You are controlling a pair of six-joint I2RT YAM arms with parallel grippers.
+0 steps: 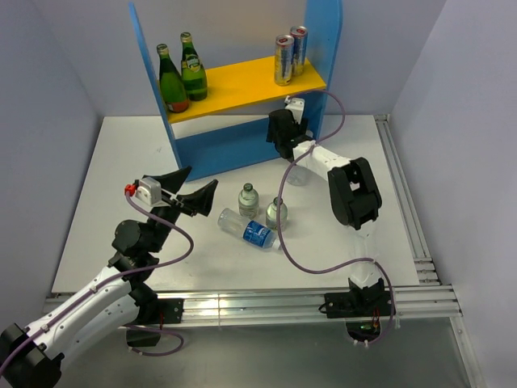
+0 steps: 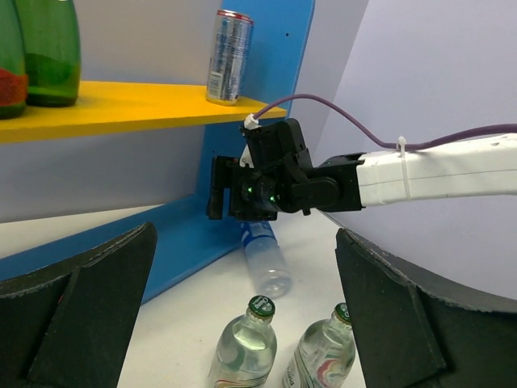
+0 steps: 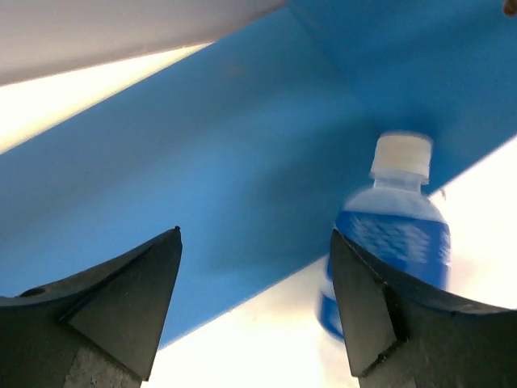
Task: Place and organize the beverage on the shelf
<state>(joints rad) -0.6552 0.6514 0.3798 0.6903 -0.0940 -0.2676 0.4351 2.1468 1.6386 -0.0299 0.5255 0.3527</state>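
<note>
The shelf (image 1: 222,145) has blue side panels and a yellow board (image 1: 242,85). Two green bottles (image 1: 182,77) stand at the board's left and two cans (image 1: 289,53) at its right. Two small glass bottles (image 1: 248,200) (image 2: 244,347) stand on the table, with a plastic water bottle (image 1: 249,231) lying beside them. Another plastic bottle (image 1: 297,174) (image 2: 266,259) (image 3: 396,218) lies by the shelf's base. My right gripper (image 1: 279,136) (image 3: 254,233) is open and empty at the shelf's lower back; that bottle lies just outside its right finger. My left gripper (image 1: 192,192) (image 2: 244,233) is open and empty, facing the glass bottles.
The table's white top (image 1: 121,186) ends at an aluminium rail (image 1: 404,202) on the right and another along the front. Grey walls close in on both sides. The right arm's purple cable (image 1: 323,263) loops over the table near the lying bottle.
</note>
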